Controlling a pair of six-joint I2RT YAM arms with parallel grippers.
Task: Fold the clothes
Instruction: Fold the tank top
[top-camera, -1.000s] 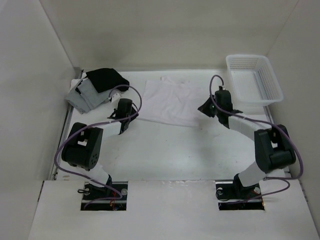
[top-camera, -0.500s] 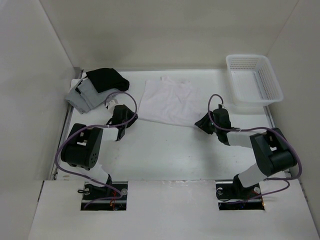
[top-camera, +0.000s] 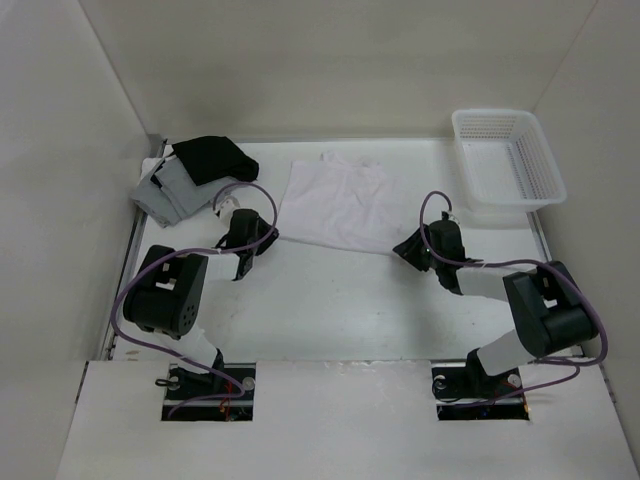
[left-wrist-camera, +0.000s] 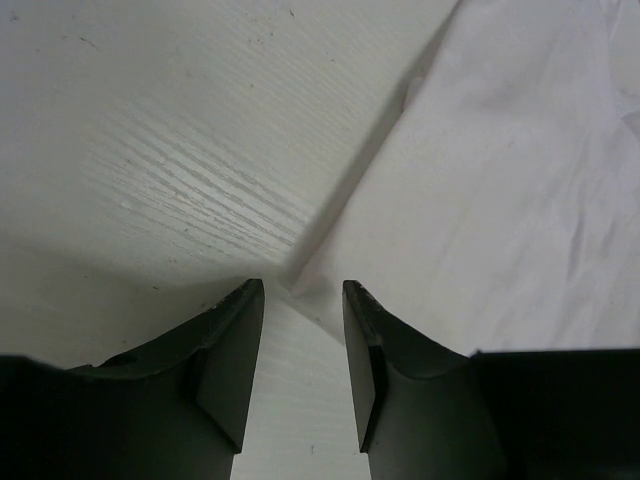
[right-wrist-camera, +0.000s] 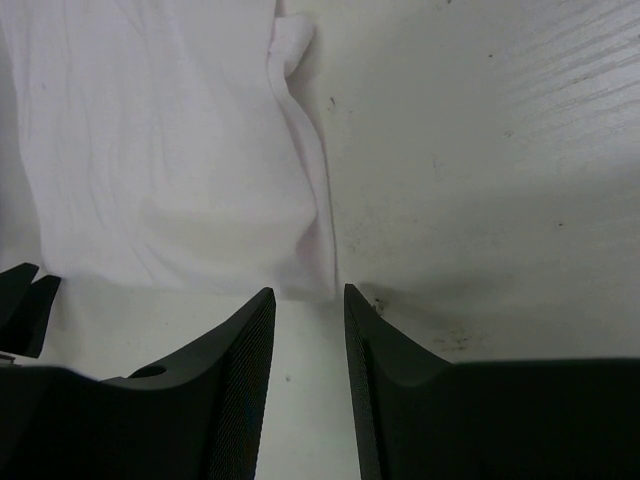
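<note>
From above, the clothes (top-camera: 335, 205), 1 plain white garment, lies spread flat on the worktop (top-camera: 340, 300) near the far middle. The left pincer (top-camera: 258, 232) sits low by the garment's near-left corner, and the right pincer (top-camera: 405, 250) sits by its near-right corner. A white mesh basket (top-camera: 500, 113) stands at the far right, well apart from the garment. At the far left a black garment (top-camera: 210, 160) rests partly over a folded grey garment (top-camera: 165, 192).

In the left wrist view, the left pincer (left-wrist-camera: 302, 290) has its 2 dark fingers (left-wrist-camera: 230, 360) apart, with bare worktop (left-wrist-camera: 150, 150) showing between them. The white garment (left-wrist-camera: 500, 200) fills the right side, and its corner comes down to the mouth of the gap, just ahead of the fingertips. Nothing is clamped.

In the right wrist view, the right pincer (right-wrist-camera: 308, 295) likewise stands apart and holds nothing. The white garment (right-wrist-camera: 170, 150) covers the upper left. Its doubled edge runs down to a corner just ahead of the gap between the fingers (right-wrist-camera: 240, 380). Scuffed worktop (right-wrist-camera: 480, 150) lies to the right.
</note>
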